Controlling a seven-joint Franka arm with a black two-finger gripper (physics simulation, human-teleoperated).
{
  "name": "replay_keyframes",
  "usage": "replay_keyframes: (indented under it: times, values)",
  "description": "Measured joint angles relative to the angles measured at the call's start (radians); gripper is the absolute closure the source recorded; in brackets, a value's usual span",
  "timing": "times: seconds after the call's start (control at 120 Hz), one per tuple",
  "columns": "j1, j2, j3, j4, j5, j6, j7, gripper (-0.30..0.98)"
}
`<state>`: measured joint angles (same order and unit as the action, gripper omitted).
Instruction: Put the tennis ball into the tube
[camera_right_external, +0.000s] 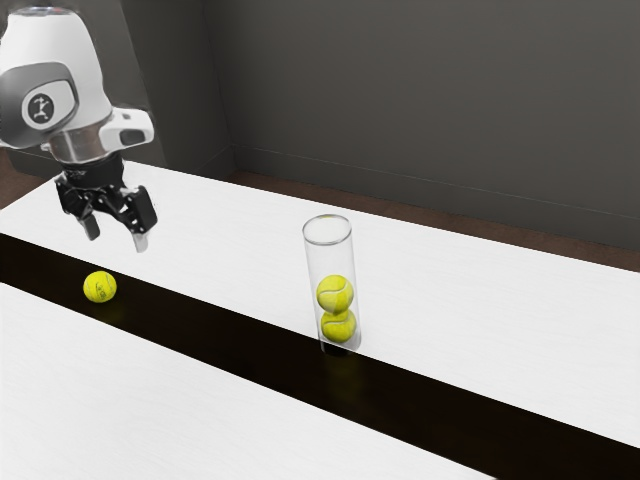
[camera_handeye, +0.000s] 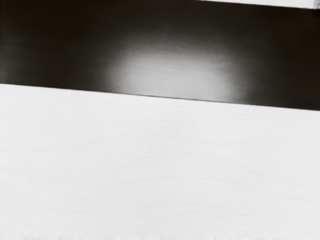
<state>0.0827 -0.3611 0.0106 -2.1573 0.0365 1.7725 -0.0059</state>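
Closest to you is the white tabletop (camera_right_external: 180, 410). On its dark strip (camera_right_external: 210, 335), your tennis ball (camera_right_external: 100, 287) lies lower than the tool (camera_right_external: 117, 236) and apart from it; the tool is released. The ball is bright yellow with a dark mark, well apart from the clear tube (camera_right_external: 328, 255) holding two stacked balls (camera_right_external: 335, 294).

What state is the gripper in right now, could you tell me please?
Gripper: open, its fingers apart with nothing between them.
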Motion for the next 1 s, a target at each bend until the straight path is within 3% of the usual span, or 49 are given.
replay_keyframes:
  times: [0.175,0.392,0.617,1.0]
  values:
    - [0.069,0.012,0.002,-0.136,0.007,0.155,0.016,0.0]
    - [0.157,0.118,0.002,-0.156,0.007,0.343,0.081,0.0]
    - [0.243,0.262,0.002,-0.105,0.002,0.452,0.14,0.0]
    - [0.356,0.529,0.0,0.065,0.001,0.491,0.209,0.0]
